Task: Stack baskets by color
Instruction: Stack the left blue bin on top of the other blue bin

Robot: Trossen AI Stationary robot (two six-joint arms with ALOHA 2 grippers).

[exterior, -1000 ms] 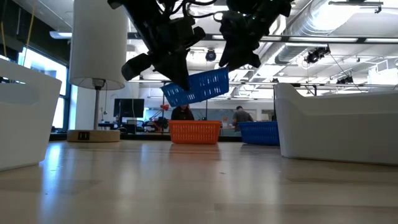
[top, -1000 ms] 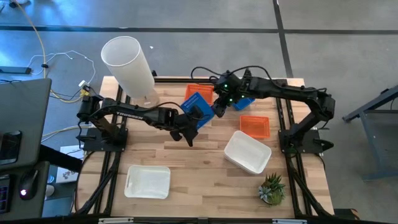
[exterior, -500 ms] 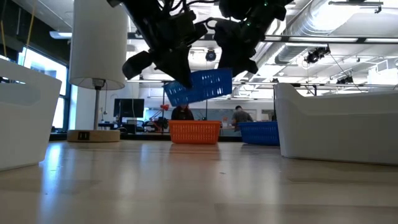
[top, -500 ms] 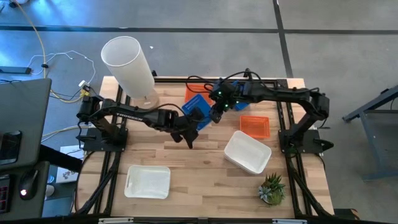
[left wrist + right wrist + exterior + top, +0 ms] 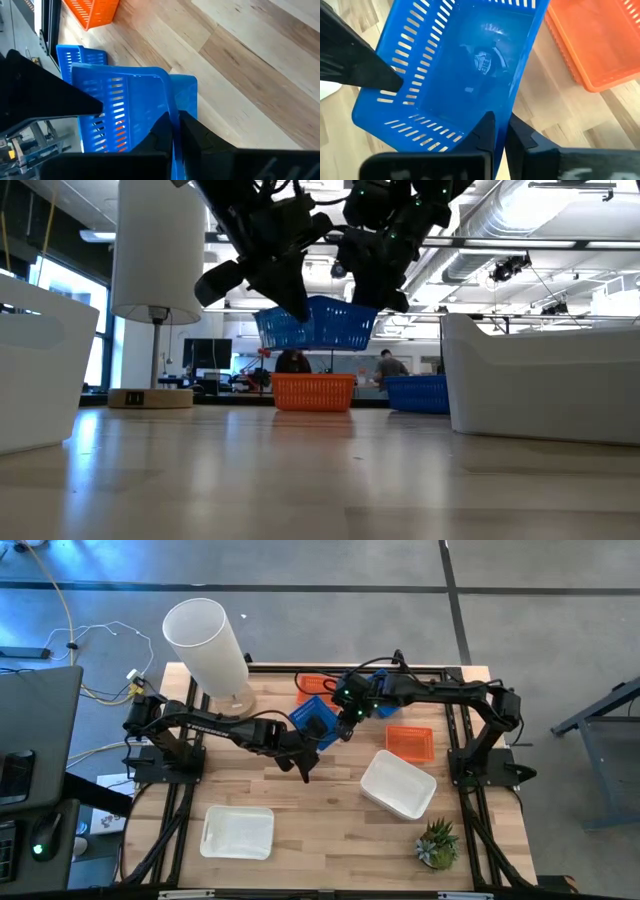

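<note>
Two white baskets, one (image 5: 398,784) near the plant and one (image 5: 238,832) at the tabletop's (image 5: 330,820) front left, sit apart and unstacked. Mid-table, left claw (image 5: 308,739) and right claw (image 5: 343,726) are both clamped on opposite rims of a blue basket (image 5: 318,325) held in the air. Orange baskets (image 5: 410,742) and a second blue basket (image 5: 417,393) wait separately; sorting looks barely begun.

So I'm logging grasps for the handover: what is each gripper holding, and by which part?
Both hold the same blue basket in the air: the left gripper is shut on one rim wall, the right gripper is shut on the opposite rim.
</note>
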